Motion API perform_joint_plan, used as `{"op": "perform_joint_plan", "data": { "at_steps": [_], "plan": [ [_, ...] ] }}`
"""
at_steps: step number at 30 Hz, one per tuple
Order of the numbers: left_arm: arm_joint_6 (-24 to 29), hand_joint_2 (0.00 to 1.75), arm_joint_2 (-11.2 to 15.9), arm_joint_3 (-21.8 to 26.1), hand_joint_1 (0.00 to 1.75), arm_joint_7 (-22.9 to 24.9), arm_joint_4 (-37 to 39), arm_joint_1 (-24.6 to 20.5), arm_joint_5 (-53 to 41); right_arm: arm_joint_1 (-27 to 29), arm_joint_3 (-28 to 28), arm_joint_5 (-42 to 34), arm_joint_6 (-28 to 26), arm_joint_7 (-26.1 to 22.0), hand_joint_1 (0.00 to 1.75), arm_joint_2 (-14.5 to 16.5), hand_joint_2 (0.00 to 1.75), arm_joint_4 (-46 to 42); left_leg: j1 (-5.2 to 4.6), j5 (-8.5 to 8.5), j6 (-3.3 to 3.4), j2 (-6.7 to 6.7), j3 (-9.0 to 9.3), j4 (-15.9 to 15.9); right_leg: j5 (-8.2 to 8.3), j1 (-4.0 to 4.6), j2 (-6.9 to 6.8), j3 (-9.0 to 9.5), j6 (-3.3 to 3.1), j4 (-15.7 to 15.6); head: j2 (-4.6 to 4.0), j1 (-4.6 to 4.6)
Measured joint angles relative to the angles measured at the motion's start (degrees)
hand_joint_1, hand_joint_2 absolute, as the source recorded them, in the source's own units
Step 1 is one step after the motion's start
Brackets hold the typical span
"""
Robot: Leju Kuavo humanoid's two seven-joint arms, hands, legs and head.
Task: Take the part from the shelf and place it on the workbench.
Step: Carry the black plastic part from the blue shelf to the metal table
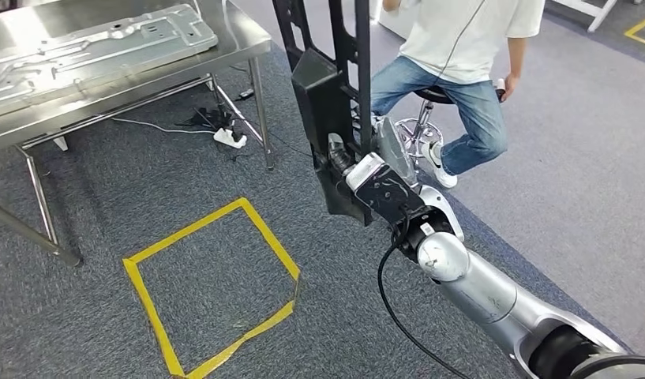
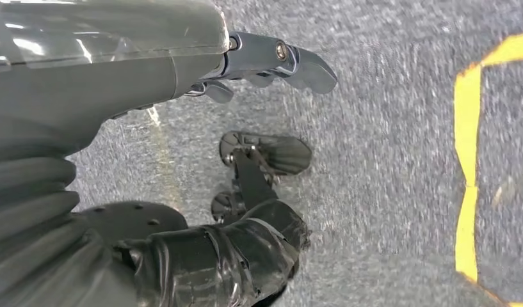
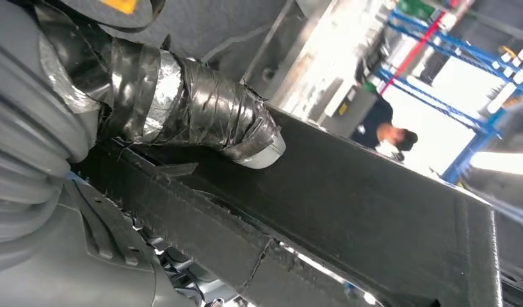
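Right hand gripping long black part

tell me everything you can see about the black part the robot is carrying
The black part is a long, dark, matte frame with open slots and a boxy lower section; it looks like plastic. It stands roughly upright above the grey carpet, gripped near its lower end by the right robot hand, whose taped thumb presses on its flat face.

The part is a long black frame of flat bars with open slots and a boxy block partway down. It stands nearly upright in the air above the carpet, gripped near its lower end, well apart from the steel workbench.
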Motion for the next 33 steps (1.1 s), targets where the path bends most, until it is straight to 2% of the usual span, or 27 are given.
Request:
{"op": "perform_joint_plan", "data": {
  "at_steps": [2, 4, 5, 6, 7, 9, 10, 11, 14, 16, 17, 19, 20, 21, 22, 24, 25, 26, 27, 30, 31, 33],
  "plan": [
    [0.25, 1.75, -0.01, -0.01, 0.00, -0.28, 0.00, 0.01, 0.25, -0.24, 0.00, 0.02, 0.54, 1.45, 1.75, -0.16, 1.75, 0.05, 0.25, 0.30, 0.72, -0.52, 0.64, -0.78, -2.35, -0.03, 2.19, -1.76, 0.19, 3.96, 0.01, 0.10],
    [0.48, 1.75, -0.02, -0.03, 0.00, -0.63, 0.00, -0.17, 0.41, -0.44, 0.01, -0.29, 1.10, 2.57, 1.75, -0.39, 1.75, 0.25, 0.08, 0.21, 1.15, -0.96, 0.73, -0.83, -5.56, 0.21, 3.89, -5.70, 0.07, 11.52, 0.01, 0.14],
    [0.54, 1.75, -0.01, -0.04, 0.00, -0.92, 0.00, -0.22, 0.51, -0.46, 0.02, -0.52, 1.41, 3.04, 1.75, -0.48, 1.75, 0.41, -0.01, 0.12, 1.27, -1.22, 0.74, -0.77, -6.25, 0.30, 4.16, -7.41, 0.06, 14.45, 0.00, 0.15],
    [0.55, 1.75, -0.01, -0.06, 0.00, -1.29, 0.00, -0.23, 0.61, -0.48, 0.02, -0.75, 1.70, 3.43, 1.75, -0.59, 1.75, 0.59, -0.08, 0.01, 1.35, -1.50, 0.77, -0.66, -5.86, 0.34, 4.27, -8.27, 0.03, 15.50, 0.00, 0.15],
    [0.56, 1.75, 0.00, -0.08, 0.00, -1.69, 0.00, -0.23, 0.71, -0.54, 0.03, -1.00, 1.93, 3.80, 1.75, -0.72, 1.75, 0.76, -0.12, -0.13, 1.37, -1.81, 0.81, -0.46, -4.31, 0.34, 4.28, -7.96, -0.03, 14.17, 0.00, 0.15],
    [0.61, 1.75, 0.01, -0.09, 0.00, -2.38, 0.00, -0.23, 0.83, -0.82, 0.04, -1.35, 2.16, 4.33, 1.75, -1.02, 1.75, 1.00, -0.11, -0.63, 1.16, -2.40, 0.80, 0.23, -0.25, 0.30, 4.38, -4.98, -0.21, 7.07, -0.01, 0.16],
    [0.71, 1.75, 0.01, -0.09, 0.00, -2.62, 0.00, -0.24, 0.89, -1.01, 0.04, -1.46, 2.18, 4.53, 1.75, -1.17, 1.75, 1.07, -0.21, -0.94, 0.95, -2.66, 0.62, 0.77, 0.95, 0.33, 4.48, -3.52, -0.38, 3.82, 0.00, 0.15],
    [0.83, 1.75, 0.03, -0.09, 0.00, -2.84, 0.00, -0.24, 0.97, -1.16, 0.04, -1.49, 2.18, 4.70, 1.75, -1.28, 1.75, 1.13, -0.31, -1.14, 0.71, -2.84, 0.40, 1.13, 1.41, 0.36, 4.56, -2.66, -0.59, 1.86, 0.00, 0.15],
    [1.22, 1.75, 0.11, -0.10, 0.00, -3.46, 0.00, -0.13, 1.21, -1.38, 0.04, -1.50, 2.17, 5.12, 1.75, -1.51, 1.75, 1.27, -0.51, -1.30, 0.13, -3.12, -0.02, 1.31, 1.33, 0.35, 4.56, -2.35, -1.35, 0.94, 0.01, 0.14],
    [1.38, 1.75, 0.14, -0.11, 0.00, -3.91, 0.00, -0.11, 1.31, -1.52, 0.04, -1.50, 2.16, 5.35, 1.75, -1.59, 1.75, 1.29, -0.42, -2.45, -0.49, -2.75, -0.71, 2.99, 1.35, 0.05, 4.43, -2.03, -1.89, 0.62, 0.01, 0.10],
    [1.41, 1.75, 0.16, -0.12, 0.00, -4.17, 0.00, -0.16, 1.34, -1.58, 0.04, -1.49, 2.16, 5.45, 1.75, -1.66, 1.75, 1.29, -0.26, -3.72, -0.91, -2.45, -1.80, 5.36, 1.31, -0.08, 4.34, -1.84, -2.12, 0.50, 0.01, 0.08],
    [1.48, 1.75, 0.17, -0.20, 0.00, -4.63, 0.00, -0.23, 1.43, -1.63, 0.04, -1.48, 2.15, 5.57, 1.75, -1.81, 1.75, 1.29, 0.14, -6.70, -1.68, -1.89, -5.33, 12.52, 1.13, -0.07, 4.20, -1.62, -2.40, 0.47, 0.01, 0.04],
    [1.51, 1.75, 0.18, -0.26, 0.00, -4.78, 0.00, -0.19, 1.47, -1.62, 0.04, -1.45, 2.13, 5.61, 1.75, -1.89, 1.75, 1.29, 0.31, -7.45, -1.89, -1.73, -7.02, 15.47, 1.04, -0.06, 4.17, -1.55, -2.47, 0.48, 0.01, 0.04],
    [1.55, 1.75, 0.18, -0.33, 0.00, -4.89, 0.00, -0.12, 1.50, -1.61, 0.04, -1.40, 2.10, 5.66, 1.75, -1.94, 1.75, 1.29, 0.40, -7.25, -1.98, -1.63, -7.96, 16.77, 0.94, -0.05, 4.16, -1.46, -2.50, 0.49, 0.01, 0.04],
    [1.59, 1.75, 0.18, -0.38, 0.00, -4.98, 0.00, -0.07, 1.55, -1.60, 0.04, -1.33, 2.06, 5.75, 1.75, -1.98, 1.75, 1.29, 0.44, -5.91, -1.93, -1.56, -7.76, 15.75, 0.82, -0.05, 4.16, -1.29, -2.47, 0.49, 0.01, 0.04],
    [1.65, 1.75, 0.20, -0.45, 0.00, -5.22, 0.00, -0.07, 1.59, -1.60, 0.04, -1.14, 1.97, 5.97, 1.75, -2.10, 1.75, 1.29, 0.37, -1.77, -1.43, -1.50, -4.70, 8.64, 0.50, -0.05, 4.16, -0.78, -2.34, 0.45, 0.00, 0.05],
    [1.68, 1.75, 0.23, -0.49, 0.00, -5.32, 0.00, -0.12, 1.60, -1.62, 0.04, -1.02, 1.93, 6.08, 1.75, -2.19, 1.75, 1.29, 0.18, -0.41, -1.11, -1.47, -2.89, 4.93, 0.36, 0.03, 4.17, -0.61, -2.18, 0.40, 0.00, 0.04],
    [1.70, 1.75, 0.27, -0.55, 0.00, -5.40, 0.00, -0.17, 1.60, -1.62, 0.04, -0.89, 1.88, 6.17, 1.75, -2.29, 1.75, 1.29, -0.02, 0.19, -0.81, -1.47, -1.66, 2.41, 0.29, 0.06, 4.17, -0.55, -1.96, 0.30, 0.00, 0.05],
    [1.71, 1.75, 0.31, -0.64, 0.00, -5.44, 0.00, -0.21, 1.60, -1.60, 0.04, -0.77, 1.83, 6.27, 1.75, -2.39, 1.75, 1.30, -0.23, 0.11, -0.59, -1.49, -1.08, 1.19, 0.28, 0.07, 4.16, -0.56, -1.71, 0.17, 0.00, 0.05],
    [1.72, 1.75, 0.33, -0.98, 0.00, -5.49, 0.01, -0.16, 1.59, -1.52, 0.02, -0.52, 1.66, 6.41, 1.75, -2.60, 1.75, 1.33, -0.22, 0.06, 0.05, -1.56, -0.38, 0.06, 0.13, 0.10, 4.15, -0.36, -0.76, -0.14, 0.00, 0.07],
    [1.73, 1.75, 0.32, -1.04, 0.00, -5.49, 0.01, -0.12, 1.59, -1.55, 0.01, -0.50, 1.64, 6.41, 1.75, -2.73, 1.75, 1.34, -0.06, 0.15, 0.37, -1.54, 0.05, -0.42, -0.49, 0.13, 4.17, -0.64, -0.56, 0.71, 0.00, 0.09],
    [1.73, 1.75, 0.29, -1.17, 0.00, -5.49, 0.01, -0.16, 1.59, -1.58, -0.02, -0.49, 1.56, 6.43, 1.75, -3.07, 1.75, 1.38, 0.14, 0.18, 0.97, -1.52, 0.73, -1.02, -3.09, 0.21, 4.28, -3.06, -0.43, 5.84, -0.01, 0.12]
  ]
}}
